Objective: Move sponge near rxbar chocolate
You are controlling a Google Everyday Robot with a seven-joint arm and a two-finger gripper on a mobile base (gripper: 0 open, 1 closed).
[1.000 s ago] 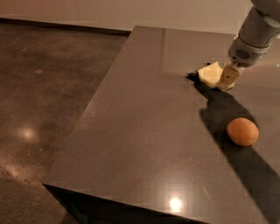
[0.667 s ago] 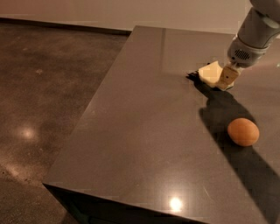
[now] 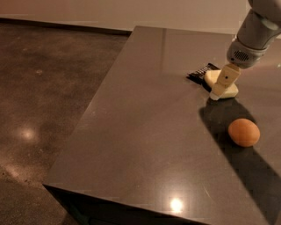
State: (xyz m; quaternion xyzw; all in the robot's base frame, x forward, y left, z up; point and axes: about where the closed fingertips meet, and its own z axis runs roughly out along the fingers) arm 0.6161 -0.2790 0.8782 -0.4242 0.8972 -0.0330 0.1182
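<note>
The pale yellow sponge lies on the dark table at the far right, with its left end touching or overlapping the rxbar chocolate. The bar is a small black wrapper with pale lettering, just left of and behind the sponge. My gripper comes down from the upper right, right over the sponge, and hides its middle. The lower tip sits at the sponge's front edge, close to the tabletop.
A round orange fruit lies on the table in front of the sponge, in the arm's shadow. The table's left edge drops to a polished concrete floor. A pale wall runs behind.
The sponge now sits a little further right and nearer the front, and more of the black bar shows at its left. My gripper has opened wide over the sponge.
</note>
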